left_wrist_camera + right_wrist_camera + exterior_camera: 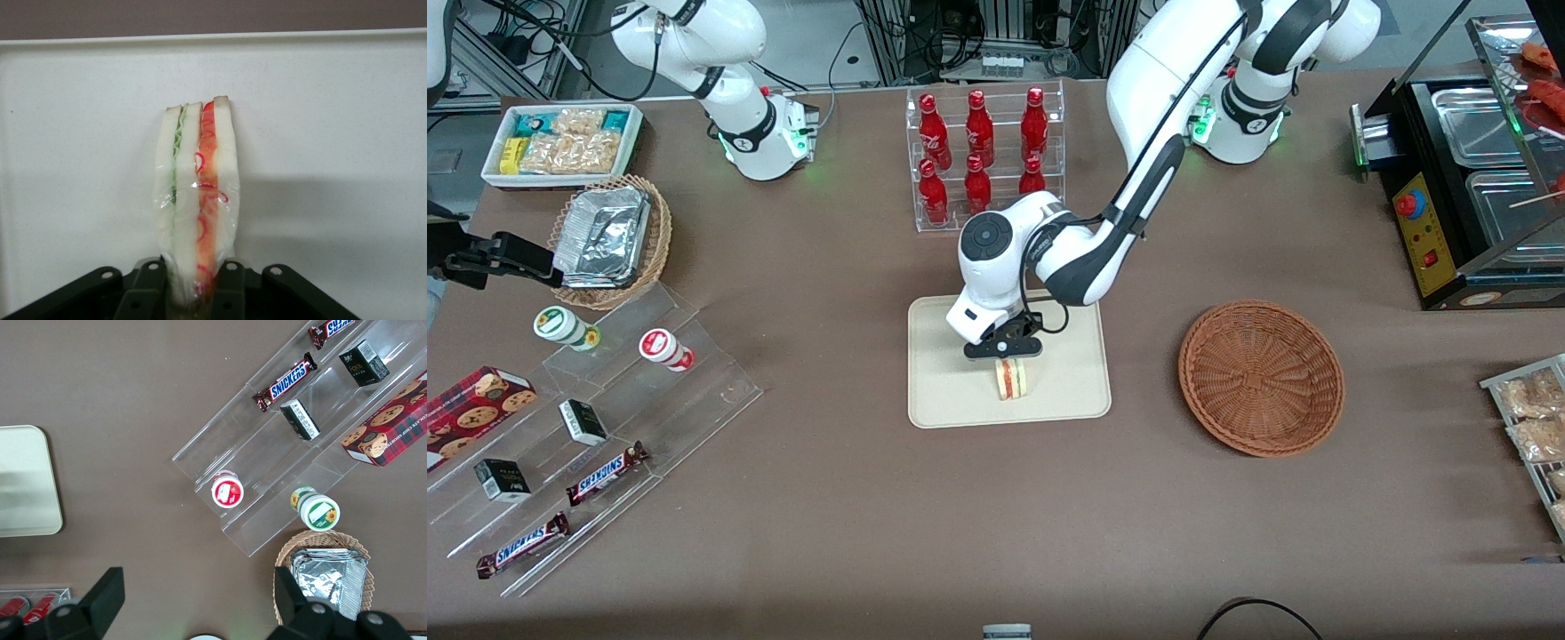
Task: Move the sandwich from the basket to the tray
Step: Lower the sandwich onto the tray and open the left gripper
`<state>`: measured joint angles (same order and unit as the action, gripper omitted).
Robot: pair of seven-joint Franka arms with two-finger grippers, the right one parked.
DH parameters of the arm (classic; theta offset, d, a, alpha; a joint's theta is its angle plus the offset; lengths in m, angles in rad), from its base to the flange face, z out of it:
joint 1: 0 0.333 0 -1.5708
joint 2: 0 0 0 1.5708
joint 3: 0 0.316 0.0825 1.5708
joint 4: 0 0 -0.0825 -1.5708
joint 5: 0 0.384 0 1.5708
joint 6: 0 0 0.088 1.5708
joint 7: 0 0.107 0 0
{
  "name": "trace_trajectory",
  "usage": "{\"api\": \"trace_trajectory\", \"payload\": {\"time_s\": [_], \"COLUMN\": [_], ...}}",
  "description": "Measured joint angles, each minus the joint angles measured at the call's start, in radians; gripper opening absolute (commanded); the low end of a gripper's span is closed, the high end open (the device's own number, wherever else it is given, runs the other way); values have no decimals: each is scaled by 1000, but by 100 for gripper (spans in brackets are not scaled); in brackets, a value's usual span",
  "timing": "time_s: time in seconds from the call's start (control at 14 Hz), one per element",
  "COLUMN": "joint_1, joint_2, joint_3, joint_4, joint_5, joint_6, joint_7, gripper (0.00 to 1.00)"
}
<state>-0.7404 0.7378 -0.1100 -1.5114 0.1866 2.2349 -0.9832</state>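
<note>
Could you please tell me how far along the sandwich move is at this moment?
Mostly done. The brown basket is empty, so the pickup and carry are finished. In hand: the pincer grips the sandwich on edge over the tray; whether it touches the tray is unclear. Left: let go of it on the tray and pull the arm away.

The sandwich (pixel 197 200) is soft white bread in shiny clear plastic wrap. The gripper (pixel 1003 348), over the tray, is dull black plastic, and its fingers (pixel 230 290) squeeze the sandwich. The tray (pixel 1067 391) is smooth cream plastic, not shiny. The basket (pixel 1261 378) is rough woven brown wicker. The worktop (pixel 871 516) looks like dull brown cloth.
</note>
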Motion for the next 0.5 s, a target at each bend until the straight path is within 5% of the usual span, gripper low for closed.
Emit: {"api": "trace_trajectory", "payload": {"time_s": [0.5], "joint_1": [3], "joint_2": [-41], "joint_3": [3], "joint_4": [46], "joint_5": [3], "joint_6": [-69], "joint_7": [-13], "gripper": [100]}}
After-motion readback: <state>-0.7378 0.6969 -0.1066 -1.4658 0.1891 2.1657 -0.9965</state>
